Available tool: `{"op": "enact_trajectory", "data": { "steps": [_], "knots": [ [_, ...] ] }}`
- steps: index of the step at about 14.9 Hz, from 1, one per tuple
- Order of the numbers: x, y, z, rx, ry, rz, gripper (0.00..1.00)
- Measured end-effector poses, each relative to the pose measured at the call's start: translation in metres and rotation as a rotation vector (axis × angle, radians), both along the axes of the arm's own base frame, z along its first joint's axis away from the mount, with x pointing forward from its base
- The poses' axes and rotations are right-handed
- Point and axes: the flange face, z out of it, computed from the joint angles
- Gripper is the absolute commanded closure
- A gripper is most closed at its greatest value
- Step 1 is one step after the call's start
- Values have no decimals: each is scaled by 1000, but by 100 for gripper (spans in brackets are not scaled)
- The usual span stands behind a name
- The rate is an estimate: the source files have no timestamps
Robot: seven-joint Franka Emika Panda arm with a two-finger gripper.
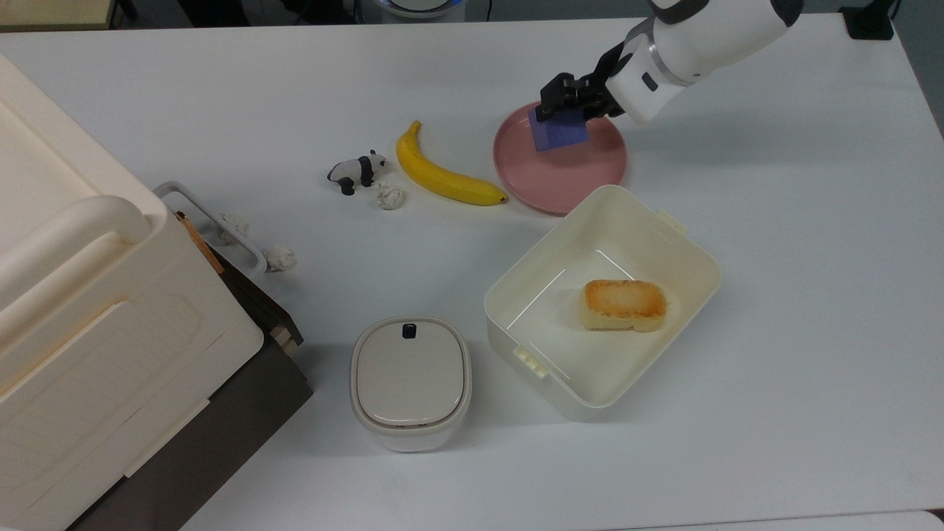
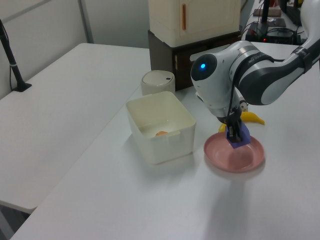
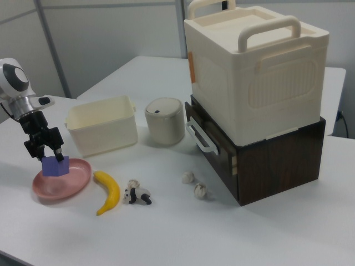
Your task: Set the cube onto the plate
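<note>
1. While the black gripper (image 1: 566, 103) hangs over the pink plate (image 1: 582, 177), its two fingers are opening to let go of the blue-purple cube (image 1: 559, 130), with the block tilted below them.
2. Look at the right view: the cube (image 3: 55, 165) sits low over the plate (image 3: 69, 183), and whether it touches the surface cannot be told.
3. From the left view, the gripper (image 2: 235, 131) points down with the cube (image 2: 238, 140) over the plate's (image 2: 225, 159) middle.
4. Just beside the plate, on the top view's left, lies the yellow banana (image 1: 441, 174), its tip almost at the rim.
5. Further to the top view's left stands a small panda figure (image 1: 355, 171), with a crumpled white ball (image 1: 390, 196) next to it.
6. Below the plate in the top view, the cream tub (image 1: 686, 295) nearly meets the plate's rim, and a toasted bread block (image 1: 624, 304) lies inside it.
7. A lidded round-cornered canister (image 1: 410, 380) stands near the tub on the top view's left.
8. Over at the right view's right, a big cream box with handles (image 3: 255, 66) sits on a dark brown cabinet (image 3: 277, 160).
</note>
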Motion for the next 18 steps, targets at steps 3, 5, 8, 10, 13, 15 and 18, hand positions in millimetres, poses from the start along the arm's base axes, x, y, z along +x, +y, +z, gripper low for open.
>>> {"op": "enact_trajectory", "data": {
  "steps": [3, 5, 8, 10, 13, 15, 18],
  "knots": [
    [-2, 0, 1, -8, 6, -1, 0],
    [-2, 0, 1, -8, 6, -2, 0],
    [-1, 0, 3, -9, -4, -15, 0],
    [3, -7, 14, -10, -39, -54, 0],
    [18, -40, 60, 29, -112, -150, 0],
    [29, -79, 107, 83, -169, -252, 0],
    [33, -145, 171, 152, -243, -359, 0]
  ]
}}
